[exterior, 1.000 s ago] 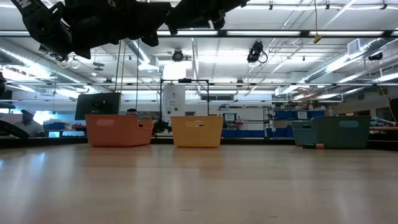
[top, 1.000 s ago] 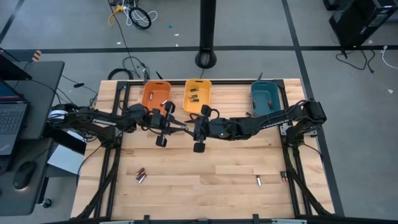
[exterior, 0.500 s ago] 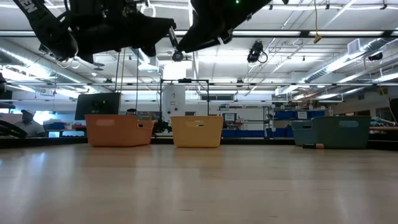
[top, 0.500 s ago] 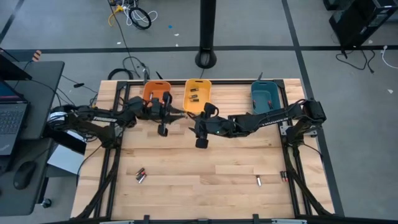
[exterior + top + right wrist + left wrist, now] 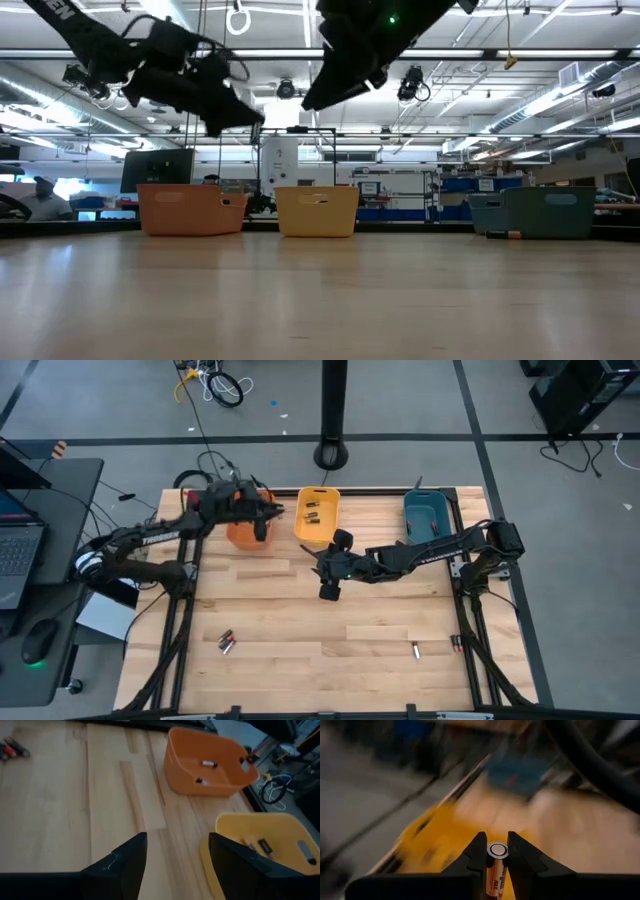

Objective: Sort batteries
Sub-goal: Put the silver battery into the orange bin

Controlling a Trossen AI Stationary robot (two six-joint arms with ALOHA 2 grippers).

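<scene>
Tabletop; battery [image 5: 496,865] between left end effector [image 5: 493,851] fingers

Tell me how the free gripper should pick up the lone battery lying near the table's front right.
Grip that battery across its middle, coming straight down. It lies flat on the bare table, so only its round sides are open to the fingers. The open right gripper hangs empty; the left gripper already holds a cell over the orange bin.

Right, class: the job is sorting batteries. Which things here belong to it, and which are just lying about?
Job:
- battery held in left gripper
- loose batteries on table
- orange bin, yellow bin, teal bin
- right gripper, jaws open, empty

Lying about:
- laptop
- floor cables
</scene>
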